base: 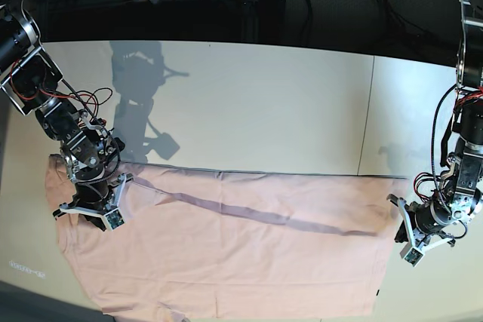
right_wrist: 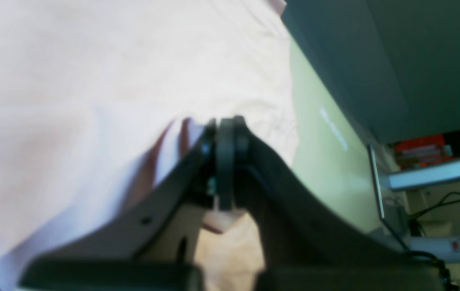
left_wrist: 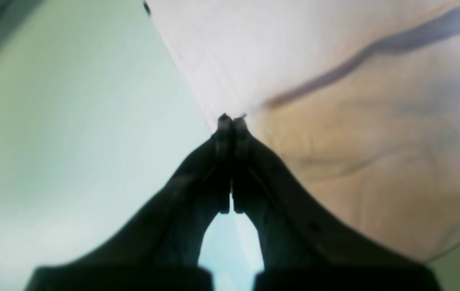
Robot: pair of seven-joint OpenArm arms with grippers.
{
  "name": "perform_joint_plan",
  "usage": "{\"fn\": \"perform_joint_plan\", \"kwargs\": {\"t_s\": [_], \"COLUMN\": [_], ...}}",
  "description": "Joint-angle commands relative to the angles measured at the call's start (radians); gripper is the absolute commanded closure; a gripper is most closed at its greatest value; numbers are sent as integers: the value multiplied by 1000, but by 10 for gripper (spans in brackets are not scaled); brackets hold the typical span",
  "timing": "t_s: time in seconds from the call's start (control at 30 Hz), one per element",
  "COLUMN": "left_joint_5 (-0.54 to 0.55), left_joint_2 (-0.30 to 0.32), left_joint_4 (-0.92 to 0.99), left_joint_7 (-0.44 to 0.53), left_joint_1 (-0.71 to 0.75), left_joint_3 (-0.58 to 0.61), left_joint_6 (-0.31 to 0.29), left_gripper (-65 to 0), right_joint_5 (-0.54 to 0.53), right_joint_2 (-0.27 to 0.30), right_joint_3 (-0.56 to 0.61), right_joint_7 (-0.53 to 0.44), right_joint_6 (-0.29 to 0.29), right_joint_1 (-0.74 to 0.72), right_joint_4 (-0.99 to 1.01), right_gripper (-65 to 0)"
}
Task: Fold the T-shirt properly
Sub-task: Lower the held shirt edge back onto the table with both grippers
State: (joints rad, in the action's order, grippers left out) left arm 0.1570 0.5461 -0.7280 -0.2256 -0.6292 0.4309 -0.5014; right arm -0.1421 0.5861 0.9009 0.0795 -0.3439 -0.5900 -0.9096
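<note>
Left wrist: my left gripper (left_wrist: 232,119) is clamped tight on the T-shirt (left_wrist: 335,81) edge; thin bite, could slip. Right wrist: my right gripper (right_wrist: 226,121) is pinched onto cloth. Base: shirt spread on the table (base: 249,103); uneven pull skews fold.

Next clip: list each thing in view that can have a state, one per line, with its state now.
T-shirt: spread flat on the table, plain side up, a long crease across it, opposite edges pinched.
Left gripper: shut on the T-shirt's edge.
Right gripper: shut on the T-shirt's other edge.
Table: carrying the T-shirt.
</note>
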Motion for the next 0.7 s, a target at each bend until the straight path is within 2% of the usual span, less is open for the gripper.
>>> {"fn": "perform_joint_plan", "kwargs": {"t_s": [0.0, 0.17, 0.2, 0.3, 0.47, 0.67], "left_joint_5": [37, 201, 221, 272, 296, 269], "left_joint_2": [14, 19, 19, 17, -11, -66], "left_joint_4": [-11, -37, -50, -82, -83, -83], "left_joint_7": [-10, -71, -71, -70, -74, -175], "left_joint_1": [-30, 20, 36, 72, 84, 82], "left_joint_3": [-8, -8, -8, -8, -8, -8], "left_joint_6": [8, -131, -140, -139, -125, 8], "left_gripper": [0, 0, 0, 0, 0, 0], "right_joint_5": [4, 1, -10, -68, -168, -267], "right_joint_2": [14, 14, 14, 14, -5, -47], "right_joint_3": [-13, -55, -67, -110, -186, -270], "right_joint_7": [-14, 16, 27, 31, 31, 61], "right_joint_6": [-8, -7, -7, 46, 230, 318], "right_joint_1": [-27, -27, -27, -27, -27, -27], "right_joint_4": [-8, -8, -8, 0, 81, 169], "right_gripper": [0, 0, 0, 0, 0, 0]}}
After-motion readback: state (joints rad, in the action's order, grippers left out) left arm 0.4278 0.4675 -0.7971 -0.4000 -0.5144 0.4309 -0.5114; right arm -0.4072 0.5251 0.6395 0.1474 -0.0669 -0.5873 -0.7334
